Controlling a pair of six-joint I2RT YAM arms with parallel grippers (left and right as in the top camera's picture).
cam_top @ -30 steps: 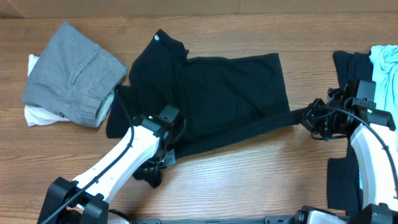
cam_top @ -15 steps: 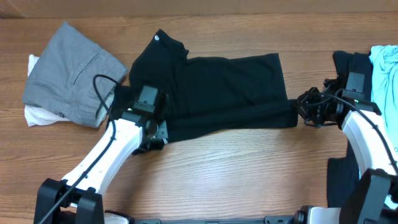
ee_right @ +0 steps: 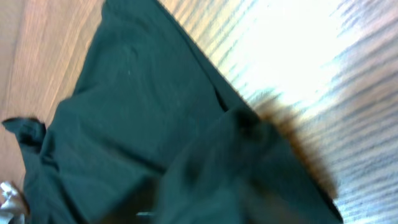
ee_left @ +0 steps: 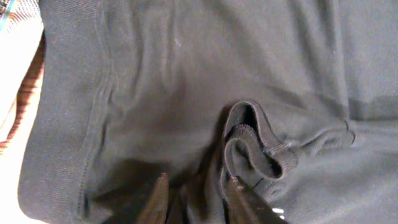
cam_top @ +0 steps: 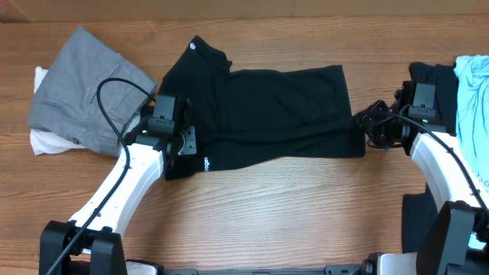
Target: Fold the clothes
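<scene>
The clothes' black T-shirt (cam_top: 275,107) lies spread across the middle of the table, its near edge folded over onto itself. A small white round logo (cam_top: 192,46) shows at its far left corner. My left gripper (cam_top: 183,141) hovers over the shirt's left end. In the left wrist view its fingers (ee_left: 160,190) stand apart over the dark fabric, left gripper (ee_left: 196,186) open, beside a ribbed hem curl (ee_left: 261,146). My right gripper (cam_top: 367,131) sits at the shirt's right edge. The right wrist view is blurred; right gripper (ee_right: 208,205) looks open with shirt fabric bunched under it.
A folded grey garment (cam_top: 88,92) lies on a white one (cam_top: 46,141) at the far left. A light-blue garment (cam_top: 474,92) and black garments (cam_top: 426,76) sit at the right edge, with another black piece (cam_top: 420,221) near the front right. Bare wood (cam_top: 290,214) lies in front.
Both arms carried the shirt's near edge away from the table front and laid it over the shirt. The left gripper moved toward the far side of the table. Both grippers went from shut to parted.
</scene>
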